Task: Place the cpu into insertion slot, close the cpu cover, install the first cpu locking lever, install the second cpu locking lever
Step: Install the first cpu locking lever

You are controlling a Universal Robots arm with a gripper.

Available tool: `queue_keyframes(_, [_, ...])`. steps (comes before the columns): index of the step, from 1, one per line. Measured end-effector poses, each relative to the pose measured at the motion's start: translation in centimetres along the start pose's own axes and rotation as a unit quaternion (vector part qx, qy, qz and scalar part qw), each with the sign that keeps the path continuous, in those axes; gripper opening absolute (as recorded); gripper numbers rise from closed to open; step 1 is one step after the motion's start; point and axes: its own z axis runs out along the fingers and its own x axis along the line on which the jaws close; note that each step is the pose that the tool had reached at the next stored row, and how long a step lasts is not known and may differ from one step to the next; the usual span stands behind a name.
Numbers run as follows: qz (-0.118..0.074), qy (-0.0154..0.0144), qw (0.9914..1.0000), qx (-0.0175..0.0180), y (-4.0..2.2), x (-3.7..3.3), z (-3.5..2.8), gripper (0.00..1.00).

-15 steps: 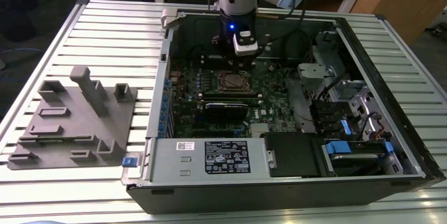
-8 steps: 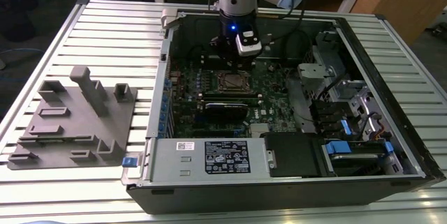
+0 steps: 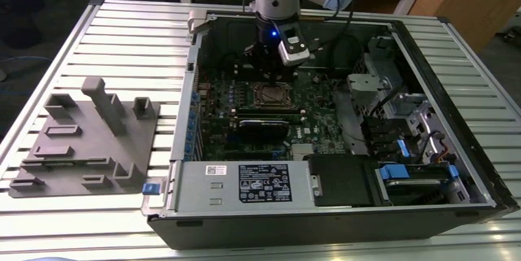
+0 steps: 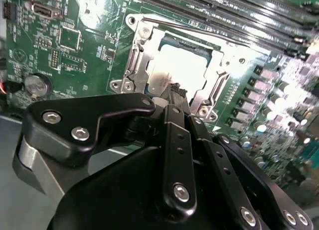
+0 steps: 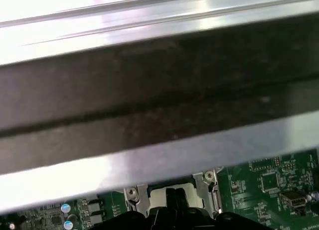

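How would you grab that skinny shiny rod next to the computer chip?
Probably pinch the locking lever across its thin width, coming straight down from above. It is a slim rod lying low along one edge of the cpu cover, with the memory slots close on its other side, so only its top looks open.

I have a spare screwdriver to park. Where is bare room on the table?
The slatted table is bare behind the grey fixture and in front of it. Inside the computer case it is crowded, with the gripper over the cpu.
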Motion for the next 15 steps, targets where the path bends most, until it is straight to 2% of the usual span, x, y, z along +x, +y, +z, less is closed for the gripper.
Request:
queue_keyframes(6, [-0.001,0.0,1.0,0.0001,-0.08,-0.01,0.01,0.11])
queue_keyframes(7, [0.0,0.0002,1.0,-0.0007,-0.68,-0.13,0.05,0.11])
queue_keyframes(12, [0.0,0.0005,1.0,-0.0019,-1.72,-0.32,0.11,0.11])
queue_keyframes(13, [0.0,0.0008,0.99999,-0.0033,-1.77,-0.32,0.11,0.11])
queue_keyframes(15, [0.001,0.004,0.99978,-0.0206,-1.84,-0.34,0.12,0.11])
